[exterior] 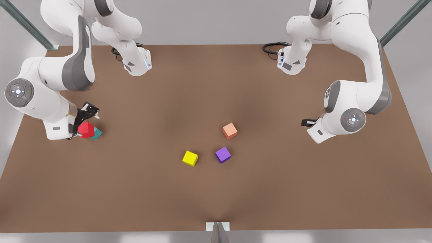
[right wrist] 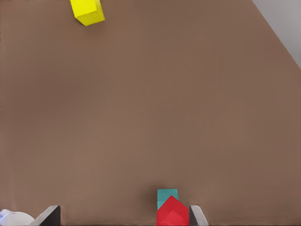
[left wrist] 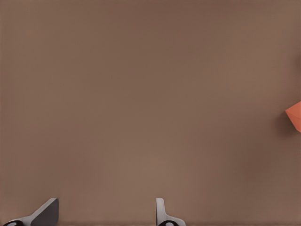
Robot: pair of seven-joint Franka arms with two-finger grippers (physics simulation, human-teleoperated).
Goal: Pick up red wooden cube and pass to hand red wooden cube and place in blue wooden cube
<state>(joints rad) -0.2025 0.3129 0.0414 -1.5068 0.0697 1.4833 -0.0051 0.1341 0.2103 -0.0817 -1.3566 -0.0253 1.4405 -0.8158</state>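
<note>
- one red wooden cube [exterior: 85,130] sat above the blue wooden cube [exterior: 97,134], apparently for stacking; the right gripper [exterior: 82,123] looked parted around it, one finger [right wrist: 196,214] just beside it
- left gripper [left wrist: 106,214] waited open and empty near the salmon cube [exterior: 230,130]

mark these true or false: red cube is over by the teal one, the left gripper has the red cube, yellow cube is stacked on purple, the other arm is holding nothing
1. The small red wooden cube sits against the teal wooden cube. True.
2. The left gripper holds the red cube. False: it is at the right gripper, on the front view's left; a firm grip cannot be told.
3. The yellow cube is stacked on the purple cube. False: they lie apart on the brown table.
4. The left gripper is open and empty. True.
</note>
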